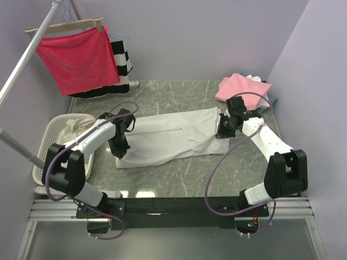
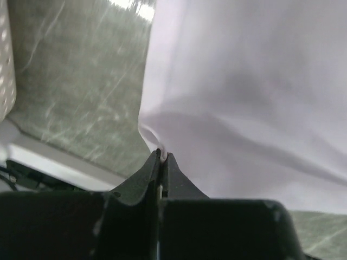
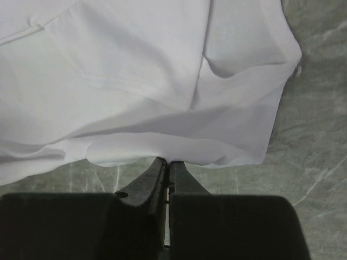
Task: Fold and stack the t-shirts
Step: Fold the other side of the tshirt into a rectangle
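Gripping, left: left fingers (image 2: pixel 149 173) are pressed together on the left-end edge of the white t-shirt (image 1: pixel 168 138). A sliver of cloth shows between the black tips.
Gripping, right: right fingers (image 3: pixel 154 176) are closed together on the shirt's edge at its right end, with cloth pinched in the slit between them.
White t-shirt: one, of smooth thin knit, lying as a long band across the middle of the tabletop (image 1: pixel 162 181). One layer laps over another near the right end. Stitched hems and soft creases show in the right wrist view.
Tabletop: grey-green stone look with pale veins, glossy near the front edge.
Stack: at the far right corner, with a pink t-shirt (image 1: pixel 241 88) on top. A white cloth layer (image 1: pixel 254 79) and a blue-grey cloth layer (image 1: pixel 272 101) peek from under it, so three layers can be counted.
Basket: one basket (image 1: pixel 47 136) of white perforated plastic with rounded corners, at the left edge, with pale cloth inside.
Back left: one red cloth (image 1: pixel 78 57), fuzzy, clipped to a wooden hanger (image 1: pixel 68 24), and one black-and-white striped garment (image 1: pixel 123 62) behind it.
Arms: two, the left arm (image 1: pixel 89 138) and the right arm (image 1: pixel 265 141), with white shells, black joints and purple cables.
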